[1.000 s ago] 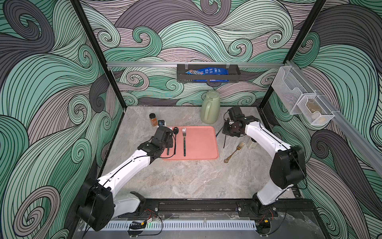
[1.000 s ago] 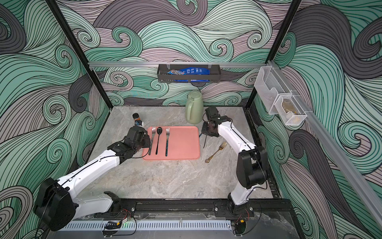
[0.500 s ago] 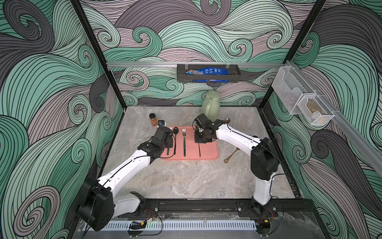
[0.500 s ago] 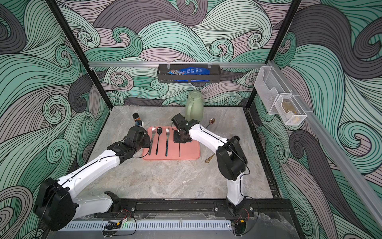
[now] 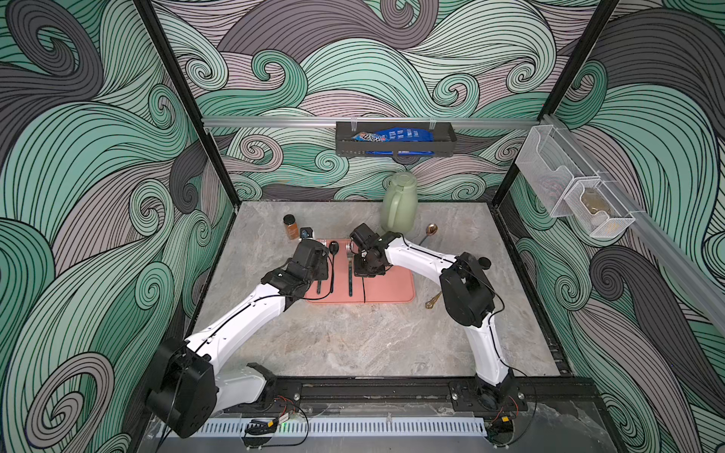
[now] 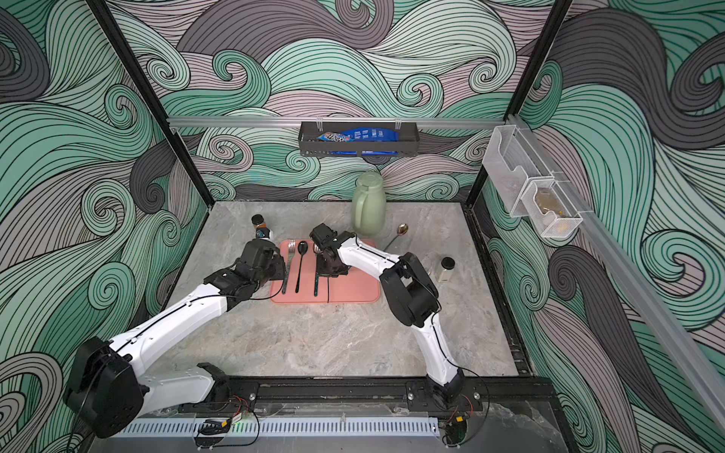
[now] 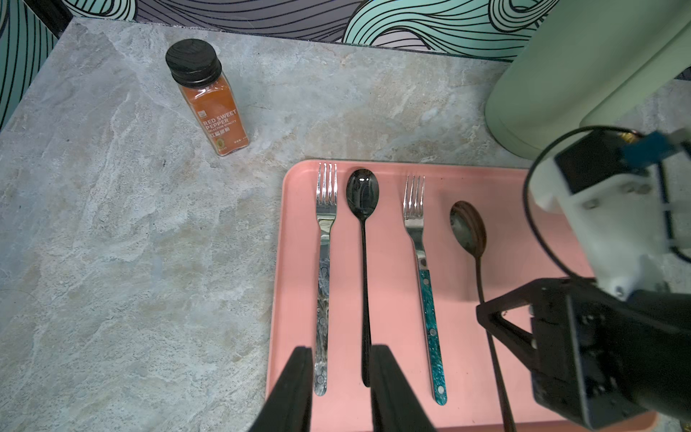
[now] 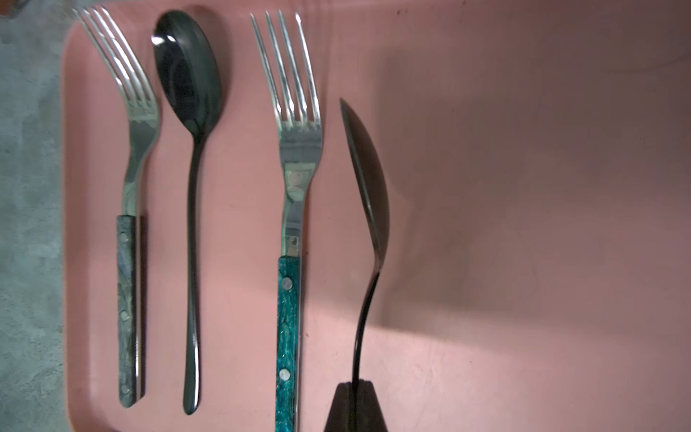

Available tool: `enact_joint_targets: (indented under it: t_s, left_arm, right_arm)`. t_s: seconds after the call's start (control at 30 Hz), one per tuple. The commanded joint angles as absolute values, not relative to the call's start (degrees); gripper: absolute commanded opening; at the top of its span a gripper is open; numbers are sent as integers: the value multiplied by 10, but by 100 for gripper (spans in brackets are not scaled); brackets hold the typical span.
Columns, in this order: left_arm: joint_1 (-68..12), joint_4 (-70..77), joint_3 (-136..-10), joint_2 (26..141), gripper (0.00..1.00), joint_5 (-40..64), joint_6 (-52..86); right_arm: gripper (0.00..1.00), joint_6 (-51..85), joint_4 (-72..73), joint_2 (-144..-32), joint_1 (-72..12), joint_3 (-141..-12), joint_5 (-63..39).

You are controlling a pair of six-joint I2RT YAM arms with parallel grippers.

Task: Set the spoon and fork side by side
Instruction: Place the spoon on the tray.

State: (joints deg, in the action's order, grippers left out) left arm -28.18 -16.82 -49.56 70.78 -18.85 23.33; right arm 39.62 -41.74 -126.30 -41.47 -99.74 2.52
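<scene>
Our right gripper [image 8: 355,391] is clamped tight on the thin handle of a dark metal spoon [image 8: 368,179]. The spoon's bowl is turned on edge just beside a teal-handled steel fork [image 8: 289,299], which lies on the flat pink plastic tray [image 8: 523,224]. Our left gripper [image 7: 341,359] stands partly open and holds nothing. It sits over the handle ends of a grey-handled fork [image 7: 323,280] and a glossy black spoon [image 7: 364,262], 2 pieces lying parallel near the tray's edge.
</scene>
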Motion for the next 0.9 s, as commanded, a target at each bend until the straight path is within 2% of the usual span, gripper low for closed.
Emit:
enact_joint_targets:
  t_s: [0.0,0.47,0.63,0.77,0.87]
  left_arm:
    - [-279,-167,-495,703,30,-190,228]
    - [-279,-167,-494,702,30,-191,228]
    - [-279,-167,-494,701,30,-193,228]
    - [-278,-168,-493,701,30,-194,228]
    - [-279,-168,-493,701,30,-195,228]
  right_arm:
    - [0,400,-407,-1273,-415,-1015,13]
    - [0,383,-374,-1290,-393,-1008,0]
    - [9,379,-370,-1297,-386,-1008,-4]
    - [19,375,-369,-1301,-384,-1003,-5]
    - [21,374,-376,-1299,-380,-998,-1]
